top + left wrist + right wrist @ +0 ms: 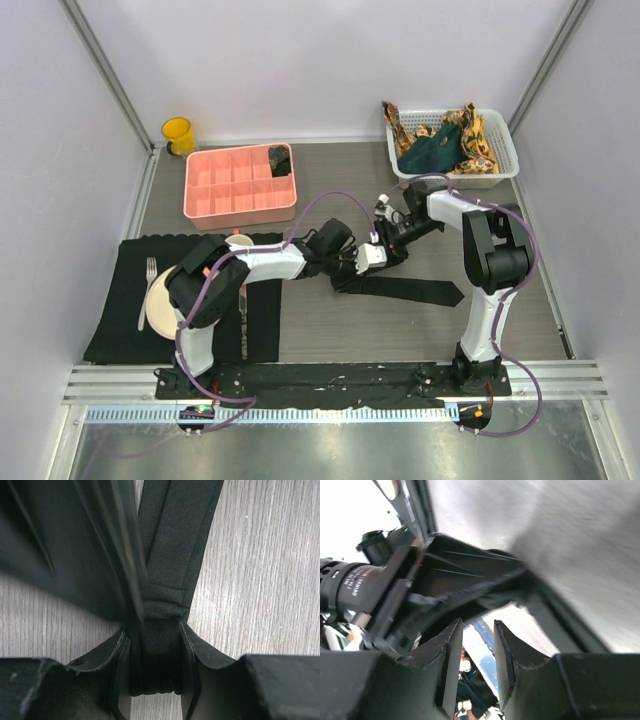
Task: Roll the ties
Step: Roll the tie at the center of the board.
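Observation:
A plain black tie [410, 290] lies across the middle of the table, its wide end pointing right. My left gripper [350, 262] reaches over its left end. In the left wrist view the left gripper [154, 635] is shut on a small rolled part of the black tie [167, 555], whose loose length runs away over the wood. My right gripper [380, 250] sits close beside it, tilted sideways. In the right wrist view the right gripper [477, 630] stands open by a narrow gap with nothing in it, facing the left arm's wrist [365, 587].
A white basket [505, 150] at the back right holds a dark teal tie [430, 152] and orange patterned ties [478, 140]. A pink divided tray [215, 190] holds one dark roll [280, 160]. A yellow cup [178, 133] stands behind it. A black mat [120, 300] carries a plate and fork.

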`<state>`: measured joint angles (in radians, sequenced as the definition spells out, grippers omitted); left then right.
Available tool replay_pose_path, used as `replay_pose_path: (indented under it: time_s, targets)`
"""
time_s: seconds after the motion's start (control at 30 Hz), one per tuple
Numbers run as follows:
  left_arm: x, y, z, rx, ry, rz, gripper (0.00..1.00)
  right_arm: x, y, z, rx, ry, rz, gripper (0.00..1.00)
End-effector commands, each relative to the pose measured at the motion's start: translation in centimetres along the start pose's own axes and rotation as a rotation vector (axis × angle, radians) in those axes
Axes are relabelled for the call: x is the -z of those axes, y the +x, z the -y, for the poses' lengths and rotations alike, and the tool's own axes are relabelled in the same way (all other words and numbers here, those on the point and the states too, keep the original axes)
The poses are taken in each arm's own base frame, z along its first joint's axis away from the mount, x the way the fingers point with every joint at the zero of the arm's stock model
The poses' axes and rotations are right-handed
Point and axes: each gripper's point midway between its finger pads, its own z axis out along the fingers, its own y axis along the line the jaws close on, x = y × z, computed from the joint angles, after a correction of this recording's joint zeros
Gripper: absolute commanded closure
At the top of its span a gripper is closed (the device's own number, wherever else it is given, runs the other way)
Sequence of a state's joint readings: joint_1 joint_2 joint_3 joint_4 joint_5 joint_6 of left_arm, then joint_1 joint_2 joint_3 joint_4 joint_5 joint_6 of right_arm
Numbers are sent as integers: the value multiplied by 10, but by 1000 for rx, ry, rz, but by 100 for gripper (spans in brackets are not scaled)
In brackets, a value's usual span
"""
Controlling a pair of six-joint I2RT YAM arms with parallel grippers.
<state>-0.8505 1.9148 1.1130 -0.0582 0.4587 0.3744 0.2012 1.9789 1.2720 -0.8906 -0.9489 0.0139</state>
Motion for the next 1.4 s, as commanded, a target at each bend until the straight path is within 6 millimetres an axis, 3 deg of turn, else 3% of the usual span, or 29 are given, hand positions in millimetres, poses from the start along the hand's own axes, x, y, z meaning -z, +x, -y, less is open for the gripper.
replay_pose_path:
  time_s: [0.0, 0.2, 0.63, 0.67, 0.73, 0.8, 0.93, 1.17, 1.37]
  targets:
    - [-5, 64, 7, 77, -4, -200, 76, -17, 5, -20, -5, -85, -9, 63]
    - [-5, 65, 5, 67, -14, -201, 75, -43, 3, 0, -42, -63, -23, 61]
    - [-7, 65, 7, 70, -4, -192, 73, -61, -13, 24, 48, 69, 90, 60]
    - [-7, 64, 7, 70, -3, -188, 72, -63, -12, 31, 38, 96, 89, 65]
    - [-6, 64, 8, 65, 1, -185, 71, -67, -4, 43, 23, 121, 60, 86]
    - [-5, 62, 9, 56, 7, -176, 68, -67, 2, 53, 12, 161, 45, 97]
    - [-3, 59, 17, 41, 39, -141, 59, -62, 7, 65, 7, 195, 21, 99]
    - [10, 22, 12, 19, 40, -4, 37, -51, 16, 85, -54, 208, 3, 99]
    - [16, -6, 3, -32, 20, 118, 30, -46, 20, 97, -107, 207, -12, 99]
